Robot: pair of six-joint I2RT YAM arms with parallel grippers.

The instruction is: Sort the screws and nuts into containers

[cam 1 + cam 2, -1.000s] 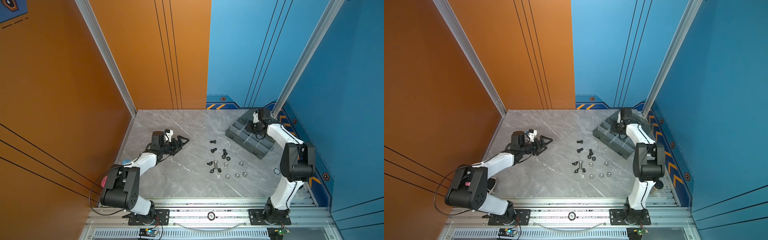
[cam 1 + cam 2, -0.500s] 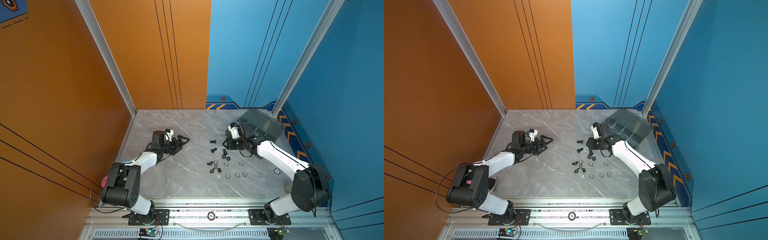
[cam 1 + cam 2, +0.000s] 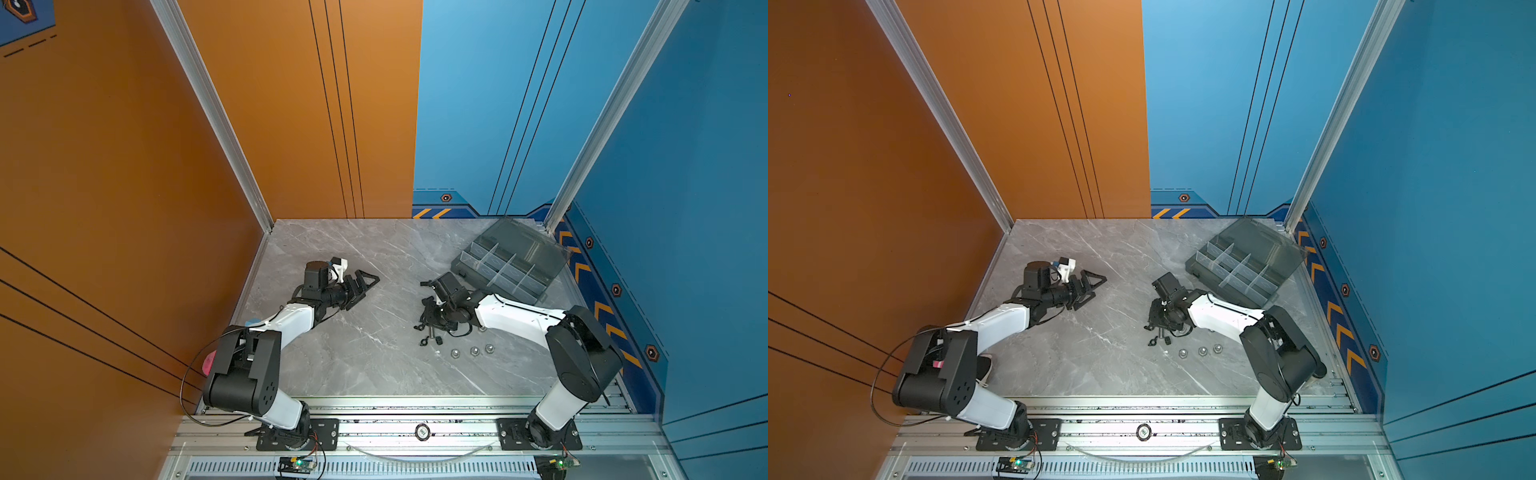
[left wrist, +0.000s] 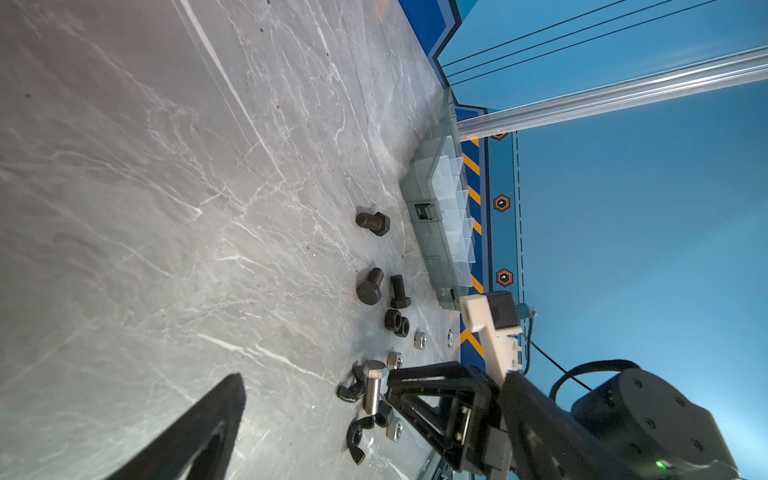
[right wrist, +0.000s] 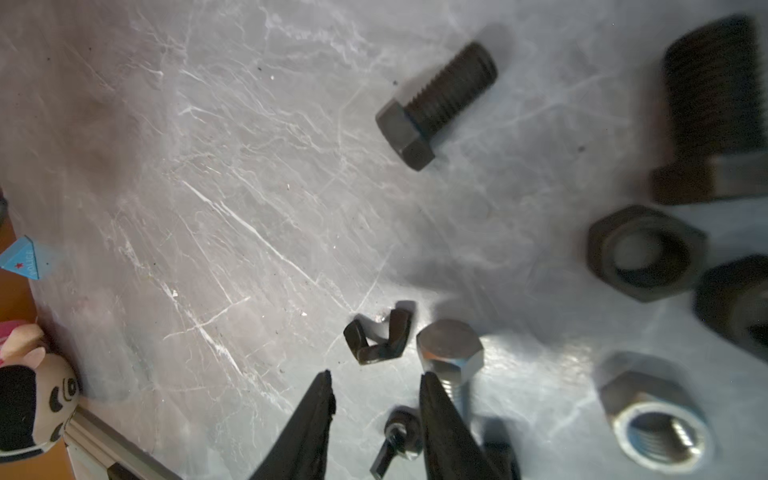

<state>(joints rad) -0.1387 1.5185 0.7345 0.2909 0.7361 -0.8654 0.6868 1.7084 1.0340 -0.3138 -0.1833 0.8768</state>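
Orange wall [image 3: 124,166], blue wall [image 3: 685,166], grey marbled tabletop [image 3: 374,374], aluminium corner posts [image 3: 216,124]

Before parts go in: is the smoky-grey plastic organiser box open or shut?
Open: in both top views the tinted lid is swung back behind the box, and its pale dividers lie uncovered.

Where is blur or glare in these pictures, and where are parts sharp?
Right wrist view: the short black threaded bolt lying apart is sharp, the black bolt nearest the camera is out of focus, and glare brightens the grey marble table beside the long silver hex-head bolt. Left wrist view: the black hex nuts are sharp. Both top views: evenly lit.
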